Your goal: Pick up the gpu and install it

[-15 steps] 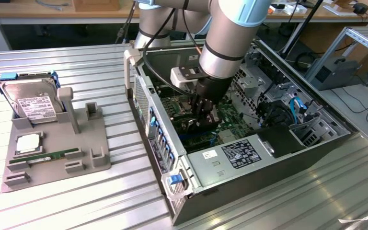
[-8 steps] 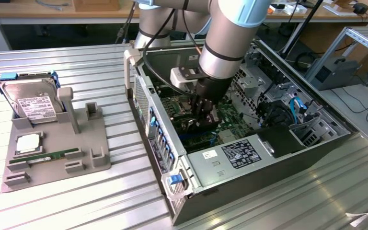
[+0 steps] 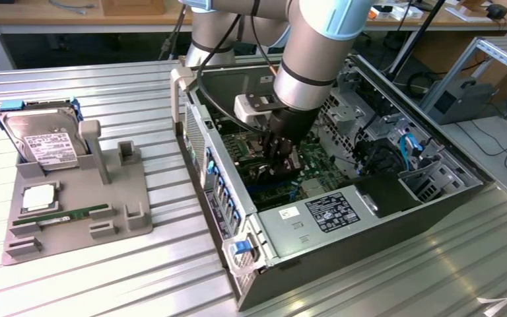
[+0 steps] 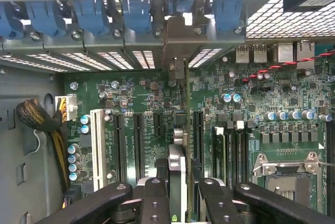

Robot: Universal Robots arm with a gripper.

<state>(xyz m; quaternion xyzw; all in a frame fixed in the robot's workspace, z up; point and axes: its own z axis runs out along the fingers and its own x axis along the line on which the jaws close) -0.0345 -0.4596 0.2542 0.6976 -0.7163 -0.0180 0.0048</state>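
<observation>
Ribbed metal table carries an open computer case lying on its side, with a labelled power supply at the case's nearest end. Beside the case, on the exterior view's left, a grey holder keeps a hard drive and a memory stick propped where they can be reached. Deeper inside the case, the arm reaches straight down. Its gripper is pinched on the gpu, black fingers pressed to either face so the thin card stands on edge over the green motherboard. That hold looks meant to keep the card's lower edge in line with the long black slots running beside it; whether it has met a slot I cannot tell. Room is tight: slots flank the card closely on both sides, and a white slot lies further out, near a bundle of sleeved cable. Furthest in, at the case's rear wall, the card's silver bracket sits among a row of blue clips, with vented openings to each side.
</observation>
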